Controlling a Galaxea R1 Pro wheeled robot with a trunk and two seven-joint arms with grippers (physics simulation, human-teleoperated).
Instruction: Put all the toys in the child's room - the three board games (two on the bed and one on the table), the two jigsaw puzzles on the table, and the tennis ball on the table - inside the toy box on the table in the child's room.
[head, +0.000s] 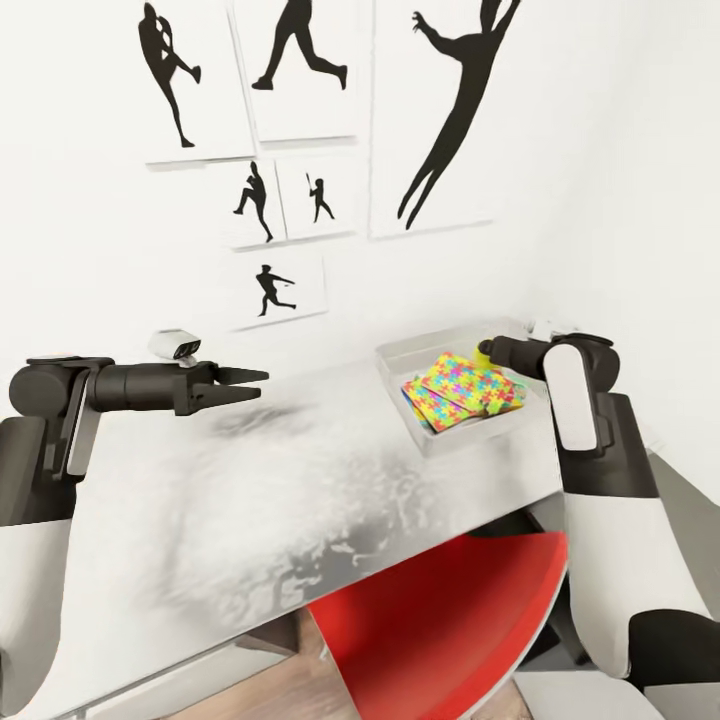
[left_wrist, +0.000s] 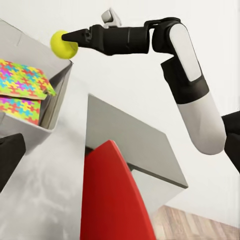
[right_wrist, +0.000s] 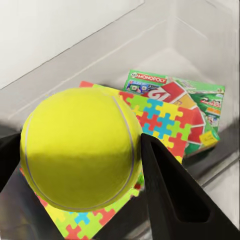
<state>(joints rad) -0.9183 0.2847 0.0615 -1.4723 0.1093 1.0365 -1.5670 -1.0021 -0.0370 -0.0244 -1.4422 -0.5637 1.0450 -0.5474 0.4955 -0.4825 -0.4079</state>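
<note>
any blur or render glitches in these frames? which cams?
Head view: the table top is smeared with grey mottled patches, with a soft shadow under the left gripper. Right wrist view: the tennis ball is sharp, the toy box walls hazy. Left wrist view: the table top is mottled here too, with no glare.

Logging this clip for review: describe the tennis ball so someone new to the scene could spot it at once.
Start at the grey desk under the silhouette prints, then go to the toy box at its far right. The tennis ball sits pinched in the right gripper over that box, the one round, plain yellow-green thing above flat multicolour puzzle sheets.
</note>
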